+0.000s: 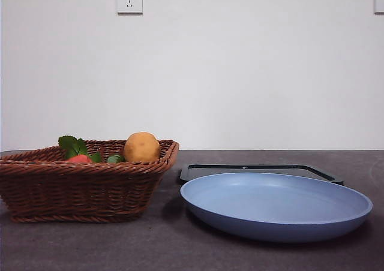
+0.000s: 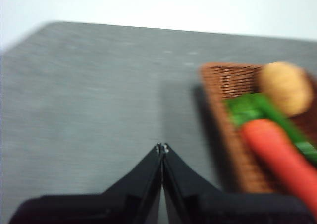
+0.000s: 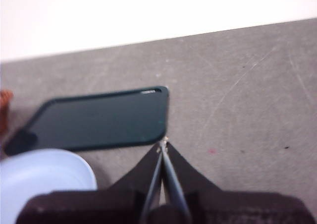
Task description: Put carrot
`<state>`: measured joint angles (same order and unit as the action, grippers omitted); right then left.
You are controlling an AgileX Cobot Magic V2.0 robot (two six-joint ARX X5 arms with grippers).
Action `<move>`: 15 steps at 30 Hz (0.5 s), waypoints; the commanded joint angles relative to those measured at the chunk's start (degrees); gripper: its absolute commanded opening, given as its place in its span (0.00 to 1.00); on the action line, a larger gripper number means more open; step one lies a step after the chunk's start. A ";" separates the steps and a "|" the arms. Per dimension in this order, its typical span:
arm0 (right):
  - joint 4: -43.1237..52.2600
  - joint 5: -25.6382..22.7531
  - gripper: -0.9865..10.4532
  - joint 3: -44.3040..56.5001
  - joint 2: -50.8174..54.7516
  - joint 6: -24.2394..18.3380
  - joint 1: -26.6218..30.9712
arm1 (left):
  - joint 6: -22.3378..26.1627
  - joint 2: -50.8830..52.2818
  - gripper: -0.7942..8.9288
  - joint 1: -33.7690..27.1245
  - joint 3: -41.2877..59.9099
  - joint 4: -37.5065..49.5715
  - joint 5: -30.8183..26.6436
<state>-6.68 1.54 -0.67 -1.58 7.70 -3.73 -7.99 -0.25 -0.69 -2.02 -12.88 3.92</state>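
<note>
Carrot (image 1: 80, 159) lies in wicker basket (image 1: 90, 187) beside potato (image 1: 141, 147); left end effector (image 2: 162, 148) and right end effector (image 3: 163, 144) both closed, empty, above bench (image 1: 180, 247)

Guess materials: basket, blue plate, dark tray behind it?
Brown woven basket: looks like wicker or rattan, with visible plaited strands and a braided rim, slight sheen. Round pale-blue plate: probably matte plastic or melamine, smooth and uniform with soft reflections; ceramic can't be ruled out. Flat dark rectangular tray: likely glossy plastic, with rounded corners and a raised lip.
</note>
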 commanded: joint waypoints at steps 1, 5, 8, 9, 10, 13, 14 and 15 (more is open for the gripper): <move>2.08 0.00 0.10 0.20 0.09 13.27 -0.09 | -11.37 0.17 0.09 -0.02 0.50 1.05 8.48; 4.50 0.02 0.10 0.17 0.09 23.28 -0.09 | -11.72 0.17 0.09 -0.02 0.50 1.86 15.96; 4.92 0.24 0.10 0.15 0.09 25.53 -0.09 | -12.07 0.17 0.09 -0.02 0.48 1.86 17.57; 4.92 1.31 0.09 0.13 0.09 25.46 -0.09 | -12.81 0.17 0.09 -0.02 0.42 1.88 17.51; 4.92 2.64 0.09 0.07 0.09 25.49 -0.09 | -13.66 0.17 0.09 -0.02 0.33 1.88 17.46; 4.28 6.27 0.09 -0.94 -0.11 25.49 -0.09 | -15.63 -0.09 0.09 -0.04 -1.11 1.57 17.22; 3.23 7.45 0.09 -1.97 -0.50 25.49 -0.09 | -16.06 -0.33 0.09 -0.04 -2.21 1.03 17.07; 2.32 7.58 0.09 -2.84 -0.85 25.49 -0.09 | -16.06 -0.79 0.09 -0.04 -3.13 0.59 17.03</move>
<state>-4.62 8.73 -1.89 -2.26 32.18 -3.73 -22.76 -0.93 -0.69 -3.33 -13.02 21.12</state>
